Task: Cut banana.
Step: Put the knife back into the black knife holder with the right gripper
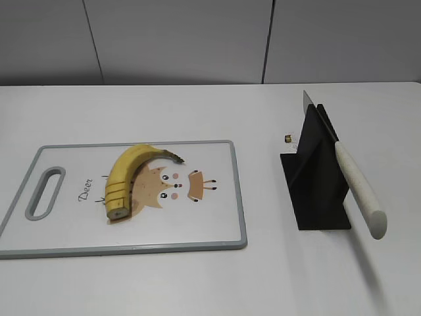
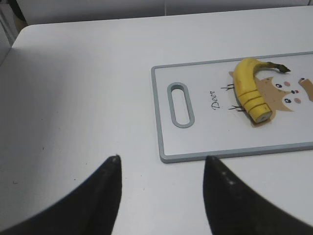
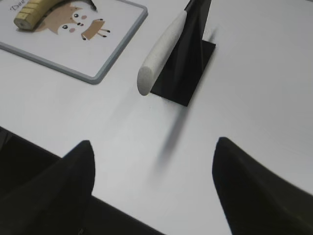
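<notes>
The banana [image 1: 126,176] lies on the white cutting board [image 1: 217,230], its sliced end with cut lines toward the front and its dark stem toward the board's middle. It also shows in the left wrist view [image 2: 248,84] and at the top left of the right wrist view [image 3: 35,12]. A knife with a white handle [image 1: 358,189] rests in a black stand [image 1: 314,191] to the right of the board. My left gripper [image 2: 161,159] is open and empty over bare table in front of the board's left end. My right gripper [image 3: 154,143] is open and empty in front of the knife handle [image 3: 161,51]. Neither gripper shows in the exterior view.
The board has a grey rim, a handle slot [image 1: 45,191] at its left end and a cartoon deer print. A small dark object [image 1: 288,138] lies on the table behind the stand. The table's near edge [image 3: 117,208] runs under my right gripper.
</notes>
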You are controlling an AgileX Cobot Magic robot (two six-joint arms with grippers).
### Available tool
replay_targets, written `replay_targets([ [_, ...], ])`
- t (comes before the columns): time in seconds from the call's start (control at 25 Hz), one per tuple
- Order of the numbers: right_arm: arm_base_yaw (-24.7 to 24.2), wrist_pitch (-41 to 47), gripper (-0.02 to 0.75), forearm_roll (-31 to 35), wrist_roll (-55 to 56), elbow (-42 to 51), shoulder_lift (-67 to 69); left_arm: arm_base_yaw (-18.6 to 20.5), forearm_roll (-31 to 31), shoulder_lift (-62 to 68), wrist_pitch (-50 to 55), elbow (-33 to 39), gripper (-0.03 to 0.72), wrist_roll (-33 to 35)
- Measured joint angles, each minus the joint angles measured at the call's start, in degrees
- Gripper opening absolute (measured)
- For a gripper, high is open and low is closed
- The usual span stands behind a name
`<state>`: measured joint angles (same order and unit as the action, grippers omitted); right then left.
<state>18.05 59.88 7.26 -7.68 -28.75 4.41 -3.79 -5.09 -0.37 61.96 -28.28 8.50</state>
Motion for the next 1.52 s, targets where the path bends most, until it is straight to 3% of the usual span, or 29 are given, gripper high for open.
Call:
replay_targets([
  [0.44,-0.52,0.27,0.569,0.25,-0.09,0.0,-4.74,0.0,0.0,0.0,0.0,0.0,0.52,0.0],
  [0.92,-11.73,0.27,0.569,0.48,-0.09,0.0,-4.74,0.0,0.0,0.0,0.0,0.0,0.52,0.0],
  [1.52,-12.19,0.27,0.569,0.48,-0.09,0.0,-4.74,0.0,0.0,0.0,0.0,0.0,0.52,0.0],
])
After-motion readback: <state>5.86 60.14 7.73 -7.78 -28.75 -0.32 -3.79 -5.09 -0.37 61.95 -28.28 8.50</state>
